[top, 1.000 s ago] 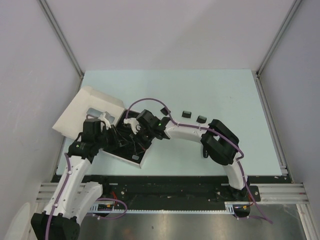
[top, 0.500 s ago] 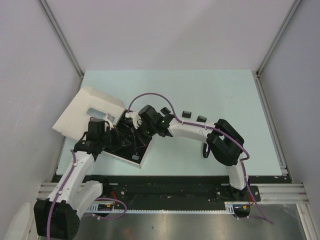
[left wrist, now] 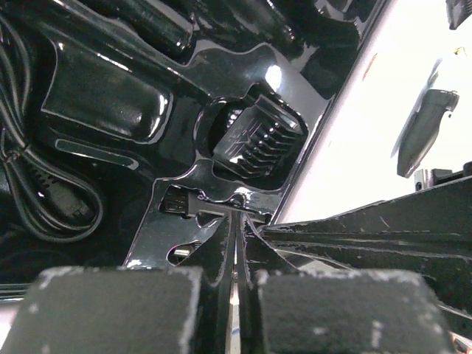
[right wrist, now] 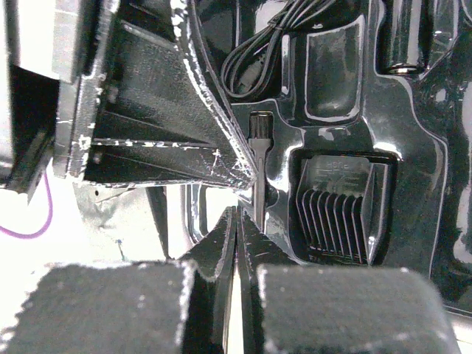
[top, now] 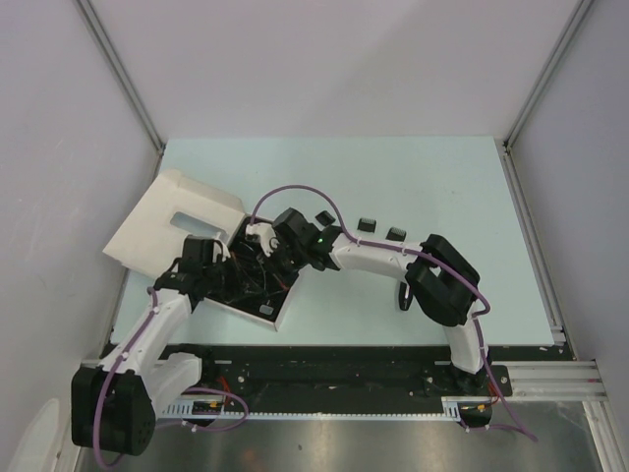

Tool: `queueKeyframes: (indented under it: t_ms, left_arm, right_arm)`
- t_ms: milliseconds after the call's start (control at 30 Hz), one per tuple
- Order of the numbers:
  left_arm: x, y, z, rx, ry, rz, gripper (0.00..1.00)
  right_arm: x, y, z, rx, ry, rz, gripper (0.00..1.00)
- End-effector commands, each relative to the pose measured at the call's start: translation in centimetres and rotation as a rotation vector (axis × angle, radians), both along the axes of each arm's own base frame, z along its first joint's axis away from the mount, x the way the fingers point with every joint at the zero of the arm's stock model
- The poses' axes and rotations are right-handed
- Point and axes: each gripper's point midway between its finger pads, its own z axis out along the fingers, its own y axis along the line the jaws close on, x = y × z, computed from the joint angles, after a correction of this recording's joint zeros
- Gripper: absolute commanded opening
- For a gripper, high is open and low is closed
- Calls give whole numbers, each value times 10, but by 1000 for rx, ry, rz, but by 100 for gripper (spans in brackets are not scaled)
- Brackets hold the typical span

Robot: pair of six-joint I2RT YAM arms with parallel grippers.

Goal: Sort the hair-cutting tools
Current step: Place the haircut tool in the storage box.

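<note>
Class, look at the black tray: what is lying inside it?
A ribbed comb guard sits in a recess of the black tray, a tiny brush beside it, a coiled cable further along. The arms hide the rest.

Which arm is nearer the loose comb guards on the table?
Right. The right arm lies just beside the comb guards; the left arm is on the black tray's far side.
</note>
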Motion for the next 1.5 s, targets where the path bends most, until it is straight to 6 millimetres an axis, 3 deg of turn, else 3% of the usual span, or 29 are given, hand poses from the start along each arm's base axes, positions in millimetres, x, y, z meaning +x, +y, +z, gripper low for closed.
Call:
queueKeyframes:
  t_ms: [0,433,633,1300,1467]
  left_arm:
    - [0,-3,-1,-14,-6,-7,0]
    - [-1,-2,-2,-1,1,-10,0]
    - [-5,2,-9,20,24,-7,0]
    - [-1,15,-26,109,70,46,0]
    - [-1,15,-31,112,99,57,0]
  right_arm:
    - [-8,3,2,19,7,39,0]
    - [-16,3,-21,-22,44,58,0]
    - [-2,-1,-32,-61,34,-12,0]
    - [2,-2,-33,-55,58,-14,0]
    - [1,-1,-23,-31,61,-8,0]
